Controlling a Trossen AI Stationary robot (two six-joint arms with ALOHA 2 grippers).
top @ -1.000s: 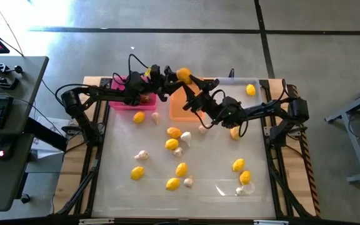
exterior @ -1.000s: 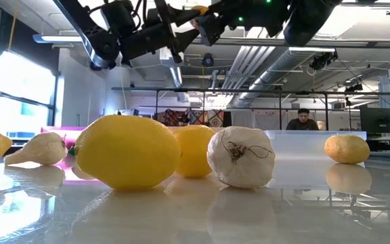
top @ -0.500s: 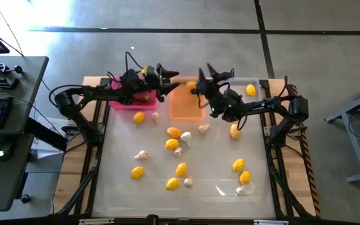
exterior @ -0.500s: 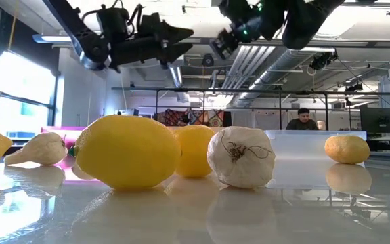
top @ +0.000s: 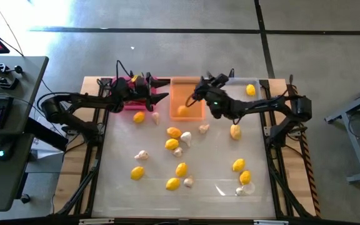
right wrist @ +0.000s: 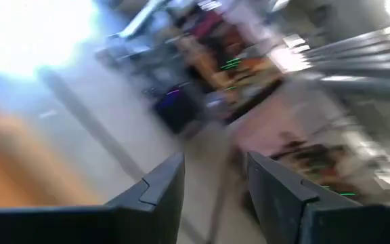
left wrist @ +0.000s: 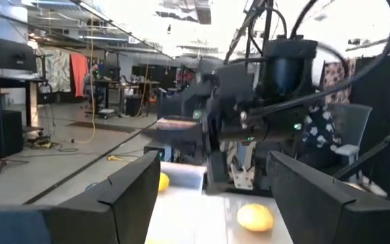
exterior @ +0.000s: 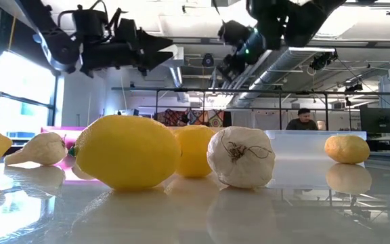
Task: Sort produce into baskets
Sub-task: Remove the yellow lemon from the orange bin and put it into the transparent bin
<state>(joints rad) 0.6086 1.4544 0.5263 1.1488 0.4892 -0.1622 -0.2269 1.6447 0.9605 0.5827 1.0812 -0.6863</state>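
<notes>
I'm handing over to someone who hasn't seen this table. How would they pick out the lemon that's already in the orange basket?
Find the three baskets along the table's far edge; the orange basket is the middle one, between the pink basket and the clear basket. The lemon sits near its front edge, by the right gripper. It is the only lemon on orange plastic.

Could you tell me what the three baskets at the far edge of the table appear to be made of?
All three look like thin moulded plastic. The pink basket seems opaque and glossy magenta. The orange basket looks translucent, since the pale table tints through it around the lemon inside. The clear basket appears whitish and see-through, only its rim standing out. Material is a guess from look alone.
</notes>
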